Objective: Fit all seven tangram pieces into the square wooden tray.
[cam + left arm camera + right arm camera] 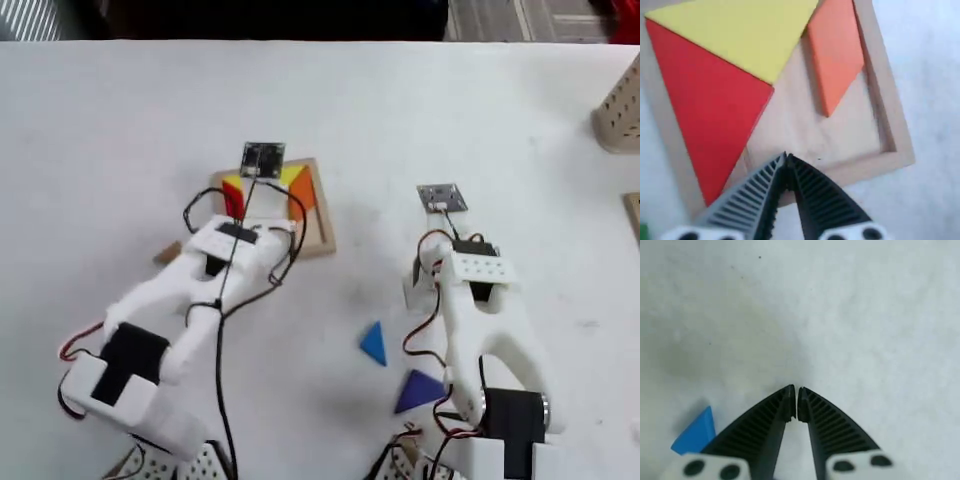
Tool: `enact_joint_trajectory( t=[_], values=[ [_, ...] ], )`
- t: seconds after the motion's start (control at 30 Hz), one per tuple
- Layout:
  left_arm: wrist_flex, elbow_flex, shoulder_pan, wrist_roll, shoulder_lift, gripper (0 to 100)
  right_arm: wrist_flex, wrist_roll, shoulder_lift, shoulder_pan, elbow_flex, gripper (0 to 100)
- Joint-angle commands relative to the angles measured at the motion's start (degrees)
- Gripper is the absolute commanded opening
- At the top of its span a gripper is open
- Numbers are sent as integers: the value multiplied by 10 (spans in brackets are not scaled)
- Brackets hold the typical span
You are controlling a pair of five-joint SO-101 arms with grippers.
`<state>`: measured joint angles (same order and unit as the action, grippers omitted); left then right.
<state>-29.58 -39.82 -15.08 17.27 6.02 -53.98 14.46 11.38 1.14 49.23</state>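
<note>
The counter [120, 120] is carrying the tray [325, 236] on the left arm's side, and the tray is lying partly filled. A red triangle [710, 120] and a yellow triangle [745, 35] are sitting edge to edge along one side. An orange piece [835, 55] is resting against the opposite rim, leaving bare wood between and below them.

Two loose pieces are lying out on the counter, well apart from the tray: a purple triangle [418, 390] and a smaller blue triangle [373, 343]. Both are sitting close to the right arm's base, back from where its wrist is hanging, so the right arm is clearly the nearer one. The right arm would probably have to draw back and towards the left arm to reach either. The blue triangle is pointing away from the arms' bases, its long axis running roughly front to back.

The left tool [788, 159] is hovering over the tray's near rim, clenched and holding nothing. The right tool [794, 392] is hanging over bare counter, likewise clenched and unloaded, with the blue triangle just beside it.

No label or writing is showing legibly on any piece.
</note>
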Motion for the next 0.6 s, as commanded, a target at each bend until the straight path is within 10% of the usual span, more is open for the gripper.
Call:
enact_joint_trajectory(
  t=[0.0, 0.57],
  values=[
    [-47, -4, -16, 1, -24, 21, 7, 5, 22, -3, -4, 25],
    [-90, -200, -84, -53, -268, 22, 7, 5, 22, -3, -4, 25]
  ],
)
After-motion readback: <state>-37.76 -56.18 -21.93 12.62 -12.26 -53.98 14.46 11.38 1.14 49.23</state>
